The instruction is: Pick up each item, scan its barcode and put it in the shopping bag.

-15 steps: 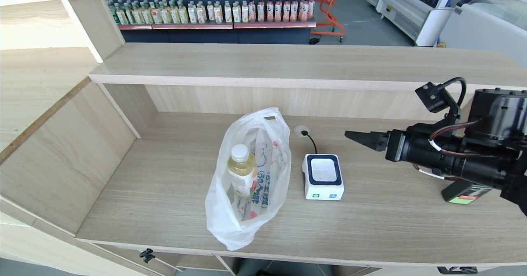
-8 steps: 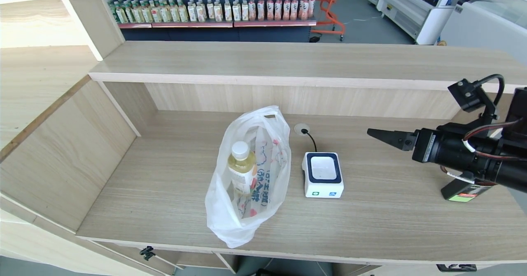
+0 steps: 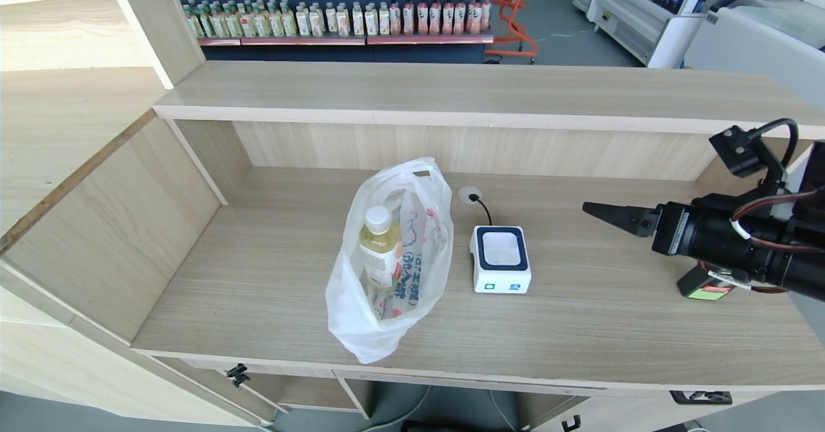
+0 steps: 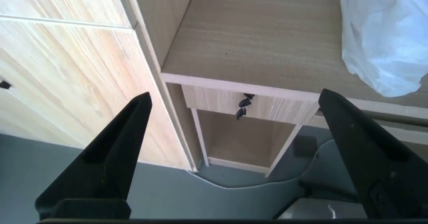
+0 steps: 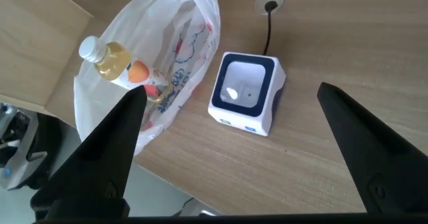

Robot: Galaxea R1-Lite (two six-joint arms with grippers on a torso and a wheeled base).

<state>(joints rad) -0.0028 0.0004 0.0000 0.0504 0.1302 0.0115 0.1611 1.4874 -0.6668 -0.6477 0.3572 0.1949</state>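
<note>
On the wooden counter (image 3: 580,329) a white plastic shopping bag (image 3: 361,303) stands open with a tea bottle (image 3: 380,245) upright inside. Just beside it at 3 o'clock sits the barcode scanner (image 3: 499,259). Farther toward 3 o'clock hovers the right gripper (image 3: 590,210), its fingers (image 5: 107,157) spread wide and empty, with a small dark box (image 3: 699,288) lying under its arm. The left gripper (image 4: 235,98), equally wide open and empty, hangs off the counter's near edge.

Counter (image 3: 580,329): shopping bag (image 3: 348,303) mid, bottle (image 3: 380,248) standing in it. Scanner (image 3: 499,259) just right of bag, not touching. Its cable (image 3: 485,211) runs back to grommet (image 3: 470,195) behind it. Right gripper (image 3: 592,209) above counter, well right of scanner. Small box (image 3: 706,288) on counter far right, under that arm. Shelf w/ drinks (image 3: 361,19) behind counter.
</note>
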